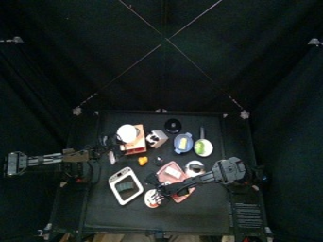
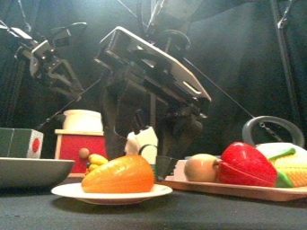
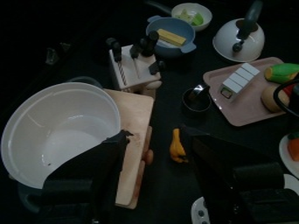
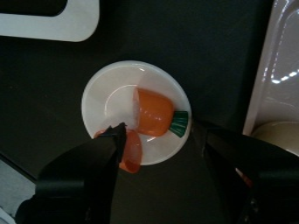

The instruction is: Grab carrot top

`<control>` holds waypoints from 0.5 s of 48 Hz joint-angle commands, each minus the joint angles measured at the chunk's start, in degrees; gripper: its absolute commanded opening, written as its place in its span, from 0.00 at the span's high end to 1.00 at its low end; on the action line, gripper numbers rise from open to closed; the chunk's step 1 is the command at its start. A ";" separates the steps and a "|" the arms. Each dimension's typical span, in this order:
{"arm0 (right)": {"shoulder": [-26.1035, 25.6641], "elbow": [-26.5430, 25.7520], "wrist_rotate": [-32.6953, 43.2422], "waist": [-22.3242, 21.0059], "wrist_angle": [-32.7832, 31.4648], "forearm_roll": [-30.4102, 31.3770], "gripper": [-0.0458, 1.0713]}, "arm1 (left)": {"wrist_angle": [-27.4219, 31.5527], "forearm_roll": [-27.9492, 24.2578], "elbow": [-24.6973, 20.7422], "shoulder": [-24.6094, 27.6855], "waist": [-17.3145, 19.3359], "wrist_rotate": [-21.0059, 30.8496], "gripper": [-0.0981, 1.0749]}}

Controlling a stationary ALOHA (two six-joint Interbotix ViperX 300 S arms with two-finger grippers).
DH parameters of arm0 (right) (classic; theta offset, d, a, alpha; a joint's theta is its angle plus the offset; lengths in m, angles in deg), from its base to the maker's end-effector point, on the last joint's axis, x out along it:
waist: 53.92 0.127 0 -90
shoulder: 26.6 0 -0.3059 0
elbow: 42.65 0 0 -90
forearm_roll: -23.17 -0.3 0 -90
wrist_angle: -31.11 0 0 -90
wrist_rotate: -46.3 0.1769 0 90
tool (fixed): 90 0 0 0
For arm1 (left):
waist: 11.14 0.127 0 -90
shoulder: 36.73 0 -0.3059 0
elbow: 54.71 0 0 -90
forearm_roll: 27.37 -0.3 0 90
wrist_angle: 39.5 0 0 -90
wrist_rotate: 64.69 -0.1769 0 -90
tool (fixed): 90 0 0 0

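Note:
The carrot top (image 4: 156, 111) is an orange piece with a green cap. It lies on a small white plate (image 4: 107, 96) near the table's front edge, and shows large in the front view (image 2: 118, 175). My right gripper (image 4: 163, 147) hangs just over the plate (image 1: 154, 198) with its jaws open, one on each side of the carrot top, holding nothing. My left gripper (image 3: 163, 175) is open and empty at the table's left side (image 1: 89, 159), over a white bowl (image 3: 52, 131) and a wooden board (image 3: 136, 122).
A white tray (image 1: 124, 186) lies left of the plate. A pink tray (image 2: 240, 189) with a red pepper (image 2: 246, 164) and an onion (image 2: 202, 167) lies to its right. A kettle (image 3: 246, 35), a blue bowl (image 3: 170, 39) and a white pan with green food in it stand further back.

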 commanded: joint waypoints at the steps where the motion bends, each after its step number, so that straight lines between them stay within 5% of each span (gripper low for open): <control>1: -1.23 -1.58 0.00 -0.18 0.35 -0.26 0.16 | -0.26 0.00 -0.70 -0.09 0.09 0.09 0.18; 24: -0.62 -1.93 -0.09 -0.18 1.49 0.26 0.22 | -0.26 0.00 -0.62 0.00 0.00 0.09 0.18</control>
